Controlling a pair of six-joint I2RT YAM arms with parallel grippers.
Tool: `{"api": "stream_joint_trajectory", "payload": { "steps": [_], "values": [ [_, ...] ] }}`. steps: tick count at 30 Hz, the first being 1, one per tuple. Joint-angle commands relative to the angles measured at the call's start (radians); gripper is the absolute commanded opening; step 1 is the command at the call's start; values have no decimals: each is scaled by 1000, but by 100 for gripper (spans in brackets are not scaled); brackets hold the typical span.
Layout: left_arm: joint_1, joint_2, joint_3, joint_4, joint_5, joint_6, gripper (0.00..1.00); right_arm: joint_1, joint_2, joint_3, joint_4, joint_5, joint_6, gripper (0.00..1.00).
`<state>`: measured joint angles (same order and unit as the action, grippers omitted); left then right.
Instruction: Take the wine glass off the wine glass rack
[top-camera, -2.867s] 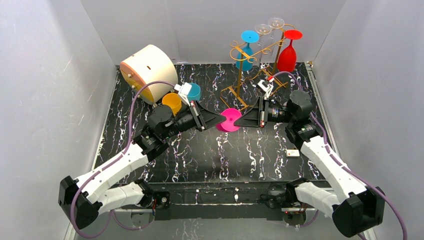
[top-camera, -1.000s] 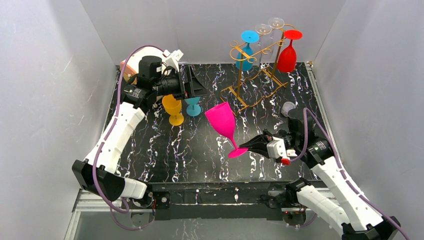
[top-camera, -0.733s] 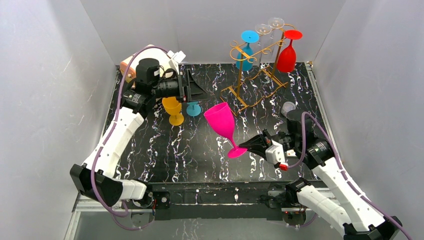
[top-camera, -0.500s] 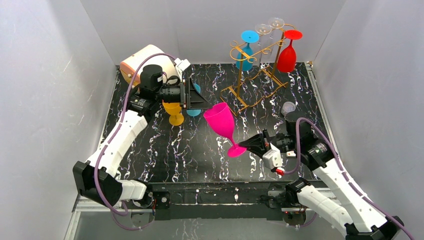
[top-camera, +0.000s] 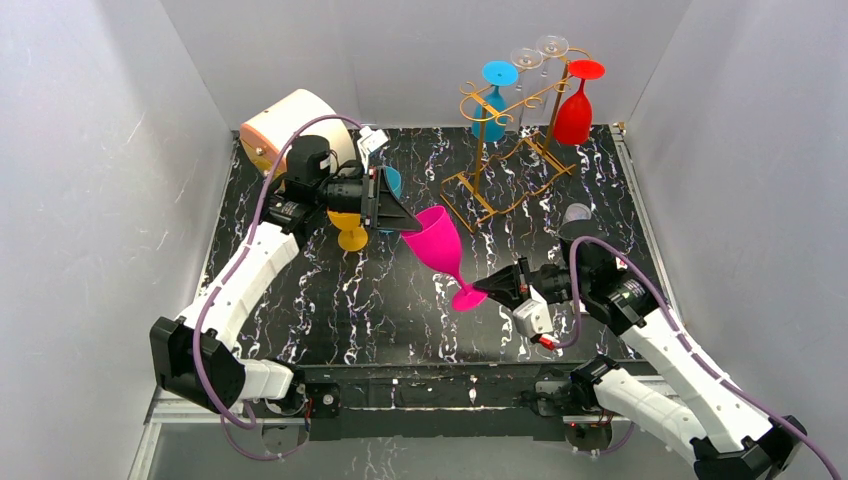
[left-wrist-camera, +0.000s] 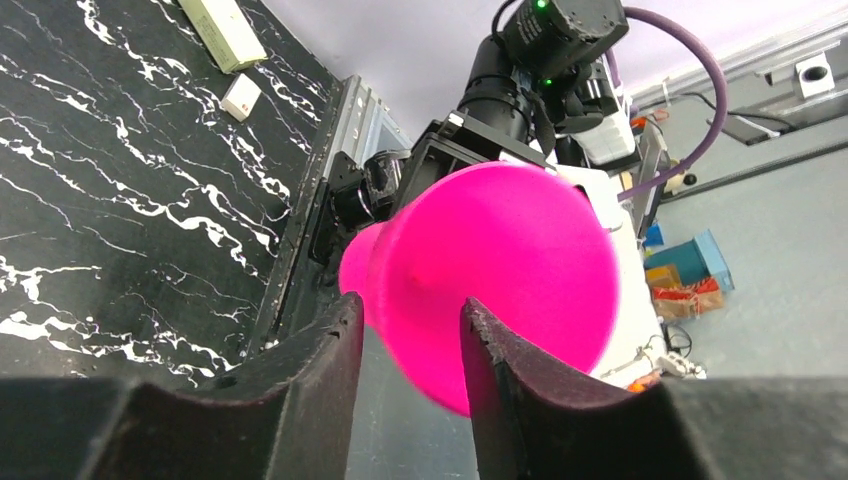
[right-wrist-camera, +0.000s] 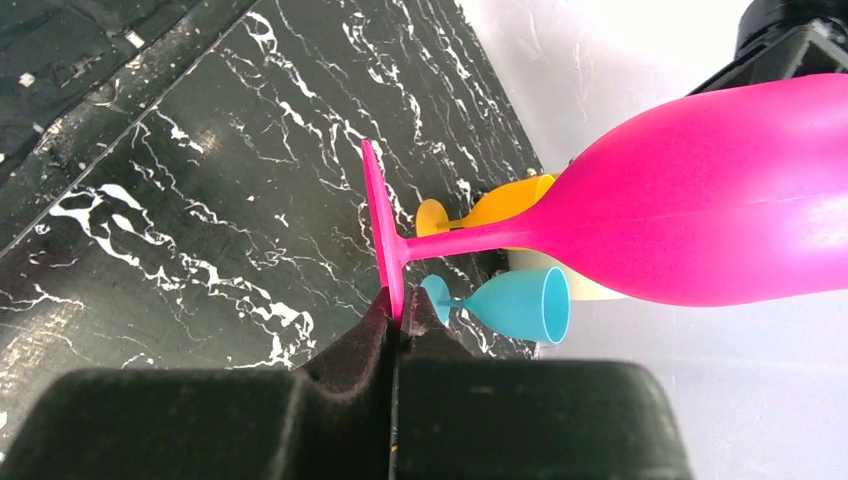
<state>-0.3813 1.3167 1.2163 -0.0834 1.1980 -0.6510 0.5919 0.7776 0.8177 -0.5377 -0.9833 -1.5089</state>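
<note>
Top external view: left gripper (top-camera: 410, 225) has arrived, parted jaws just short of pink glass (top-camera: 432, 243) pinched by right gripper (top-camera: 486, 290); handover likely.

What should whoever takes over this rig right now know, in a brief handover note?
Right end effector: shut on the foot of the pink wine glass, which is held tilted.
Left end effector: open, close at its bowl.
Done: it is off the wine glass rack.
Left: set it down. A blue glass, a red glass and two clear glasses hang there.
</note>
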Motion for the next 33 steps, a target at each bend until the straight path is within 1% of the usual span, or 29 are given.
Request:
{"api": "stream_joint_trajectory", "payload": {
  "steps": [1, 2, 5, 7, 10, 13, 17, 20, 23, 28, 29, 32, 33],
  "values": [
    [-10, -47, -5, 11, 67, 6, 35, 33, 14, 52, -38, 73, -71, 1],
    [-11, -52, -6, 12, 62, 9, 32, 39, 15, 49, -43, 90, -77, 1],
    [-10, -56, -10, 16, 52, 9, 16, 45, 18, 48, -41, 92, -79, 1],
    [-11, -56, -11, 13, 43, 9, 11, 48, 22, 54, -47, 92, -77, 1],
    [-10, -61, -2, 2, 12, 25, 0, 48, 17, 58, -49, 109, -63, 1],
    [-11, -85, 13, -16, -41, 59, 0, 48, 17, 57, -57, 128, -57, 1],
    [-11, -88, 41, -60, -68, 71, 0, 48, 9, 58, -58, 121, -35, 1],
    [-11, -82, 42, -121, -109, 109, 0, 48, 30, 95, -69, 87, 55, 1],
    [-10, -82, 33, -177, -183, 147, 0, 49, 58, 141, -125, 87, 76, 10],
    [-11, -81, 36, -213, -240, 163, 0, 51, 43, 134, -99, 89, 155, 25],
    [-11, -83, 37, -218, -245, 164, 0, 52, 42, 133, -101, 82, 155, 29],
    [-11, -78, 50, -255, -260, 174, 0, 51, 42, 128, -100, 63, 158, 49],
    [-11, -70, 57, -271, -260, 181, 0, 51, 42, 127, -96, 63, 165, 52]
  ]
}}
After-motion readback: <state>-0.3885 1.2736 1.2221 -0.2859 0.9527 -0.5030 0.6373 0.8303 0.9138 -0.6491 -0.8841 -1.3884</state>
